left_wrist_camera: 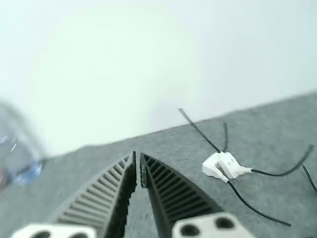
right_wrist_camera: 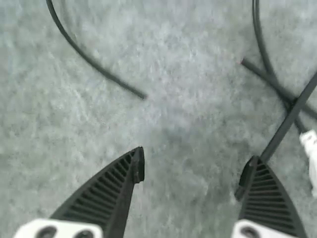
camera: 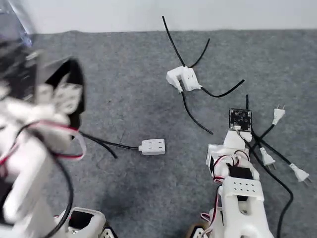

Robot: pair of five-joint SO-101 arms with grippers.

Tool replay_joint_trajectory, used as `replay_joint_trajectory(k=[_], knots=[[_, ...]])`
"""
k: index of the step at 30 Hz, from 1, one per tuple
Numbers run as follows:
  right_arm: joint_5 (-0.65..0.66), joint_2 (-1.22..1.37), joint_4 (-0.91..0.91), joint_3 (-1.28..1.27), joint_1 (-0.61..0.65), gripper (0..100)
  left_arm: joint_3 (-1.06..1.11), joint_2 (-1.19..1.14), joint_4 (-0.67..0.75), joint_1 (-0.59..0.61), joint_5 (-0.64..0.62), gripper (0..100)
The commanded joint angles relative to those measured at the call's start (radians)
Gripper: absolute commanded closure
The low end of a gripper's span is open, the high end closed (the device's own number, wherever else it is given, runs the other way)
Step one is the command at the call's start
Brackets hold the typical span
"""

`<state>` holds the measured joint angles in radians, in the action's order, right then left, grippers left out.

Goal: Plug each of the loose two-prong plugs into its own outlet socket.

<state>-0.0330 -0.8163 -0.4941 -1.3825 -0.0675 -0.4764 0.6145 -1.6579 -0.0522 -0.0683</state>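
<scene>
The left gripper [left_wrist_camera: 137, 156], fingers pinched together on nothing, hangs left of the outlet socket [camera: 152, 147]. The right gripper [right_wrist_camera: 195, 166] gapes wide and empty, right of that socket.

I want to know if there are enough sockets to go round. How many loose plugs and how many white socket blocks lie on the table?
Loose plugs: 3
Socket blocks: 2
Total: 5

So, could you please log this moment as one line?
left gripper shut, raised, empty | right gripper open over carpet by cord | three loose plugs unplugged
</scene>
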Motion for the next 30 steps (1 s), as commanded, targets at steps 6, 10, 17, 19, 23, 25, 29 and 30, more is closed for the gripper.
replay_joint_trajectory(k=[6, 10, 17, 19, 23, 25, 29, 30], knots=[[-0.011, -0.022, 0.13, -0.026, 0.041, 68.9, 0.352, 0.232, -0.075, 0.367, -0.13, 98], [-0.009, -0.099, 0.093, -0.032, 0.031, 69.0, 0.661, 0.376, -0.031, 0.448, -0.114, 98], [-0.011, -0.415, -0.087, -0.035, -0.025, 69.0, 1.288, 0.7, 0.276, 0.46, -0.112, 98], [-0.006, -0.532, -0.159, -0.035, -0.03, 69.0, 1.445, 0.812, 0.394, 0.488, -0.112, 98], [-0.003, -0.769, -0.332, -0.037, -0.03, 68.9, 1.747, 1.054, 0.589, 0.516, -0.112, 98], [-0.003, -0.891, -0.432, -0.037, -0.03, 68.9, 1.865, 1.175, 0.6, 0.514, -0.112, 95], [0.003, -1.009, -0.579, -0.025, -0.03, 68.9, 1.949, 1.192, 0.562, 0.517, -0.118, 74], [0.02, -0.995, -0.59, -0.028, -0.031, 68.9, 1.959, 1.171, 0.545, 0.512, -0.118, 69]])
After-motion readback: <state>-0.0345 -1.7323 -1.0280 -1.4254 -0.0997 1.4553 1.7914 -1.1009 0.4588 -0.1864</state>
